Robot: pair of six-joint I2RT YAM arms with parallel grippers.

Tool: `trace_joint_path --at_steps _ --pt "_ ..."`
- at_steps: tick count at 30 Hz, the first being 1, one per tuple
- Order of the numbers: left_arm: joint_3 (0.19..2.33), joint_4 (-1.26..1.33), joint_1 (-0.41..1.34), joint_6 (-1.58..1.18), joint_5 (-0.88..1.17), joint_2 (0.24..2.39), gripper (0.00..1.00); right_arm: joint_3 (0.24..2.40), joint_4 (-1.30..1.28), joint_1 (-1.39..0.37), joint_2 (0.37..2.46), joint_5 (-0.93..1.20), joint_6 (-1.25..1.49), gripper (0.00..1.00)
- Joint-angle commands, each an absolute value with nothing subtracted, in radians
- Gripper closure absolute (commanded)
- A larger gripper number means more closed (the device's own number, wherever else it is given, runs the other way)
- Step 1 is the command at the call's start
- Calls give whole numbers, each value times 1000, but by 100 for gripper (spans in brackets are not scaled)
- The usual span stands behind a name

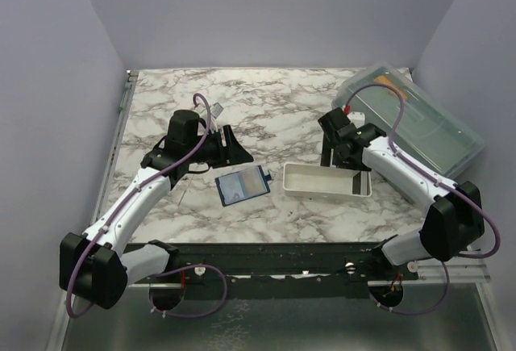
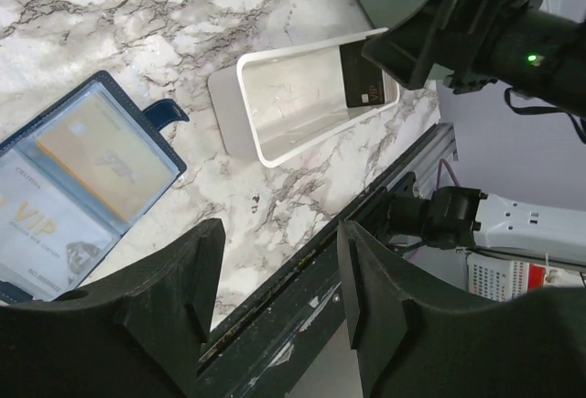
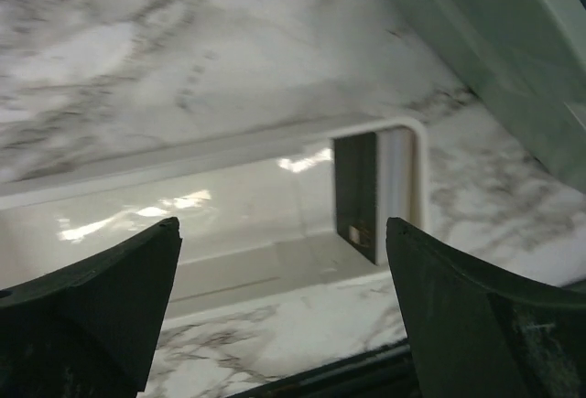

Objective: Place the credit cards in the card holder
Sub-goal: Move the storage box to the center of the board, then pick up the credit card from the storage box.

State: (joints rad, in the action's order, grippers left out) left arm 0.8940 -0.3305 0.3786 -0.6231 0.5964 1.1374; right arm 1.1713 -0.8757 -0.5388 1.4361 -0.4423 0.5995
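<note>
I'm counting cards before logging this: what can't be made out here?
Left wrist: card holder cut off by the left edge and left gripper.
Left wrist: dark card in the white tray partly hidden behind the right gripper.
Right wrist: the dark card's print, blurred.
Top: lettering on the holder's cards, too small.

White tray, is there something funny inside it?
Yes. A dark card sits with lighter cards at the right end of the white tray, under the open right gripper, while two other cards are already tucked in the open card holder. The dark card stands upright, not flat.
</note>
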Motion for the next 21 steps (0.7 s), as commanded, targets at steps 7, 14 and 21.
trace_joint_path --at_steps 7,14,21 --pt "911 -324 373 -592 665 1152 41 1103 -1086 -455 1523 -669 719 12" --pt "896 -324 377 -597 671 1141 41 1072 -997 -420 1583 -620 660 20" --pt "893 -323 379 -600 676 1143 41 1054 -954 -402 1619 -597 618 31"
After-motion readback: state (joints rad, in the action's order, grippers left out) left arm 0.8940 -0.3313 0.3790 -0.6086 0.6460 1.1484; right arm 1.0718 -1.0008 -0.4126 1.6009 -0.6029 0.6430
